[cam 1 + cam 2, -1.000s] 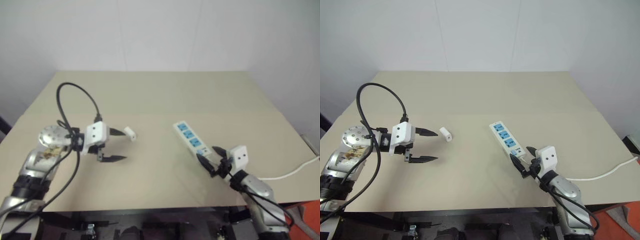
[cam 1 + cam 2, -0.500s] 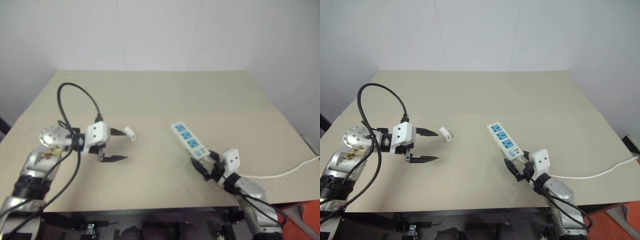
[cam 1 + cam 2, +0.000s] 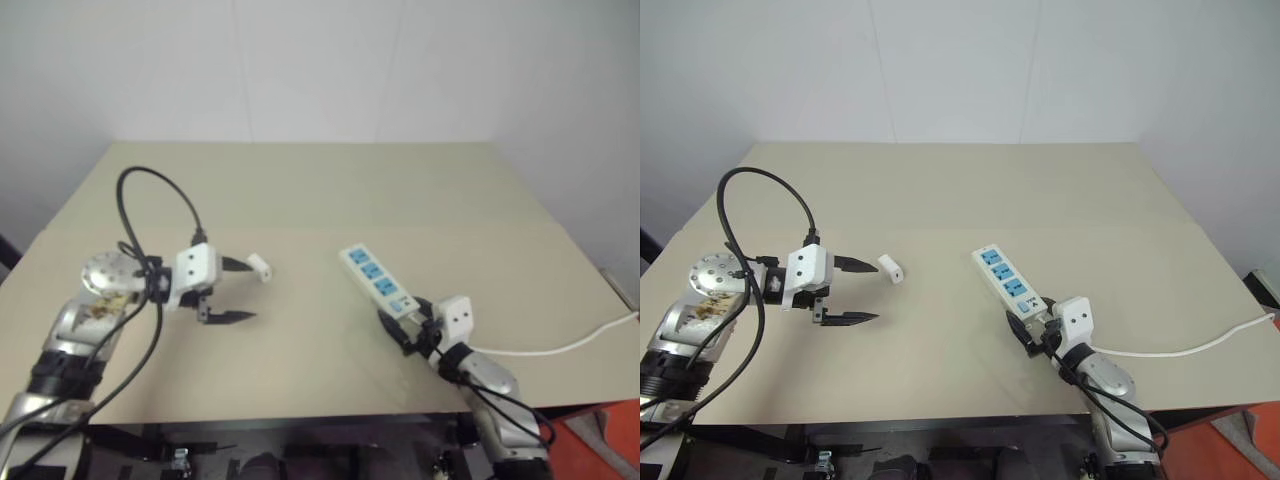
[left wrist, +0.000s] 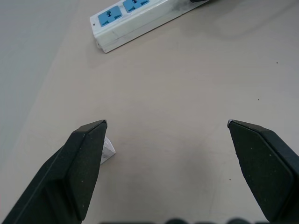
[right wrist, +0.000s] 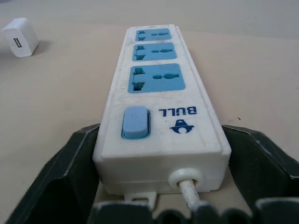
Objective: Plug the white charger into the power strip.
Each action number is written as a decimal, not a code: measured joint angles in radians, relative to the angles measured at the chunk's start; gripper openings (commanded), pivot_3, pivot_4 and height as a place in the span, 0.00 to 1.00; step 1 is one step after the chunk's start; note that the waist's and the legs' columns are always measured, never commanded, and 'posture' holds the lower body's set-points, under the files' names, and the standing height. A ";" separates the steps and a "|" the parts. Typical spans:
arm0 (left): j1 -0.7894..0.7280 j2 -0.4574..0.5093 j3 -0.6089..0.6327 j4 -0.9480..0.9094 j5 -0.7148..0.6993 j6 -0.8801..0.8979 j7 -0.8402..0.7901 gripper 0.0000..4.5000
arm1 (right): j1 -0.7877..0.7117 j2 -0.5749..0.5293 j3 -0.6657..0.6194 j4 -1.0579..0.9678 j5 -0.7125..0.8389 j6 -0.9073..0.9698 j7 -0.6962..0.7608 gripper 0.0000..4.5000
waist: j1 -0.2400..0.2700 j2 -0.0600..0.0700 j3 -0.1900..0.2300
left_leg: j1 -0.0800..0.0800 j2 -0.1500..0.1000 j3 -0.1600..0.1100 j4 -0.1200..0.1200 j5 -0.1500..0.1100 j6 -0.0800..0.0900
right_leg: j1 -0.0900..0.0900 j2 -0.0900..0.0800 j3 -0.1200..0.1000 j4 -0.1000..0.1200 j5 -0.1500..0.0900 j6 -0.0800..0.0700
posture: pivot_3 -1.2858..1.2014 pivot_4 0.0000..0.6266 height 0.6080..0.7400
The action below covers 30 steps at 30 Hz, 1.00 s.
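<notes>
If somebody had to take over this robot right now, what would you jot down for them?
Left gripper: jaws wide open, holding nothing, with the white charger lying on the table just past its upper fingertip.
Right gripper: jaws on either side of the cord end of the power strip; whether they are clamped on it yet is unclear.
The power strip lies flat on the table, all three blue sockets empty.
Done: the right gripper has reached the strip.
Left: pick up the charger, carry it over, push it into a socket.

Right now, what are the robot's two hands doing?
Left end effector: open, empty.
Right end effector: fingers either side of the long white power strip's cord end; grip cannot be told.
</notes>
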 measured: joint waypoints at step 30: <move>-0.931 -0.446 -0.681 1.116 0.629 -0.782 -0.281 1.00 | -0.041 -0.041 0.024 0.039 0.001 0.003 0.071 0.76 | -0.014 -0.003 0.000 | -0.005 -0.002 0.000 0.001 -0.001 0.001 | -0.001 0.001 0.000 -0.003 0.000 0.001 | 0.52 0.24 1.00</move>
